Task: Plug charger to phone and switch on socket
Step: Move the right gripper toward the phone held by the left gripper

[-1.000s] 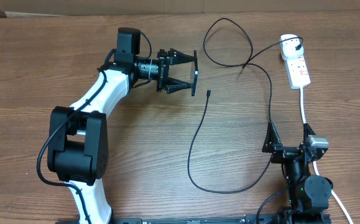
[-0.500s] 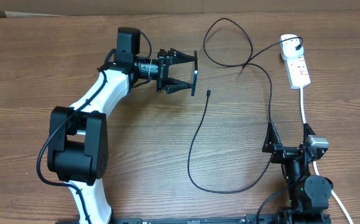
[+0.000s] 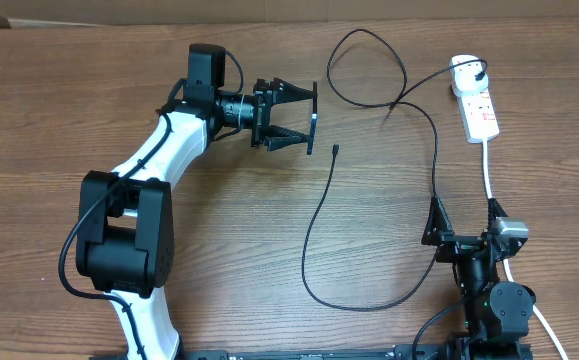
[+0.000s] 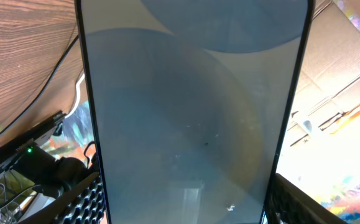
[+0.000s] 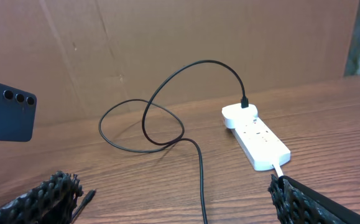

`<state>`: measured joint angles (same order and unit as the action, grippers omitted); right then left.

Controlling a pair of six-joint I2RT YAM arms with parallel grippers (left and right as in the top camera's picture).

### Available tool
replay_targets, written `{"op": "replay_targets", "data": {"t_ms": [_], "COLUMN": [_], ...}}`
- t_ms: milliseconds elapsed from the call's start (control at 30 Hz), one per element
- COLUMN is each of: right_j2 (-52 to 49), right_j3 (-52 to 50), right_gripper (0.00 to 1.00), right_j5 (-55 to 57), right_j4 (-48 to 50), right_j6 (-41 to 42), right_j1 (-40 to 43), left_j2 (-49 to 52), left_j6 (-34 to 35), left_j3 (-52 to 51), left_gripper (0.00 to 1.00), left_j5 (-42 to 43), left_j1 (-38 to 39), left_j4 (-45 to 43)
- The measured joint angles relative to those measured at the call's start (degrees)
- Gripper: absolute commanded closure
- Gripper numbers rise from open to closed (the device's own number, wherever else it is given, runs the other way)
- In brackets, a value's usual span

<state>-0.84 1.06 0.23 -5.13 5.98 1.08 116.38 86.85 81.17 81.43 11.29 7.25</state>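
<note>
Left gripper [image 3: 309, 112] of mine clamps the phone [image 3: 312, 135] between its two fingers, holding it on edge above the wooden table [image 3: 69, 120]. From overhead the phone shows only as a thin dark line across my fingertips. In my left wrist view its black-edged screen fills the frame in pale grey-blue, and I can read no words on it. My right wrist view catches its dark blue back with three camera lenses in a row.

On the table near the phone, toward my right arm's side and apart from it, lies the charger [image 3: 309, 225] connector tip. Its thin black cable bows toward me, then loops away to the plug seated in the rounded head of the white socket [image 3: 477, 100]. The socket's red marks are too small to read.

My right gripper [image 3: 463, 222] stands spread wide with nothing in it. It sits well back from the socket, whose white cord runs just beside it.
</note>
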Motion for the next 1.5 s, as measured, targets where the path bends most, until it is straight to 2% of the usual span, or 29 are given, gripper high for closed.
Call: {"op": "replay_targets", "data": {"t_ms": [133,367,533,633,800,933,1067,1233,1500], "right_j2": [0.0,0.0,0.0,0.0,0.1,0.2,-1.9,-10.8,-37.9], "right_j3": [0.0,0.0,0.0,0.0,0.0,0.9,7.3,22.9,47.8], "right_gripper": [0.00,0.00,0.00,0.00,0.00,0.00,0.00,0.00,0.00], "right_j5": [-2.5,-18.0,-26.8,-29.7,-32.6,-31.8,-30.6,-29.9,-27.9], "right_j4": [1.1,2.1,3.3,7.3,19.5,19.9,13.8,-4.5,-34.5], "right_j6": [1.6,11.3,21.3,26.2,29.9,29.9,26.6,17.8,8.1], "right_j1": [0.0,0.0,-0.1,-0.1,-0.1,0.0,-0.1,0.0,-0.6], "left_j2": [0.0,0.0,0.0,0.0,0.0,0.0,0.0,0.0,0.0], "left_j6": [0.0,0.0,0.0,0.0,0.0,0.0,0.0,0.3,1.4], "left_j3": [0.0,0.0,0.0,0.0,0.0,0.0,0.0,0.0,0.0], "left_gripper": [0.60,0.60,0.60,0.60,0.60,0.60,0.60,0.59,0.59], "left_j5": [0.0,0.0,0.0,0.0,0.0,0.0,0.0,0.0,0.0], "left_j1": [-0.8,-1.3,-1.3,-1.3,-1.3,-1.3,-1.3,-1.3,-1.3], "left_j4": [0.0,0.0,0.0,0.0,0.0,0.0,0.0,0.0,0.0]}}
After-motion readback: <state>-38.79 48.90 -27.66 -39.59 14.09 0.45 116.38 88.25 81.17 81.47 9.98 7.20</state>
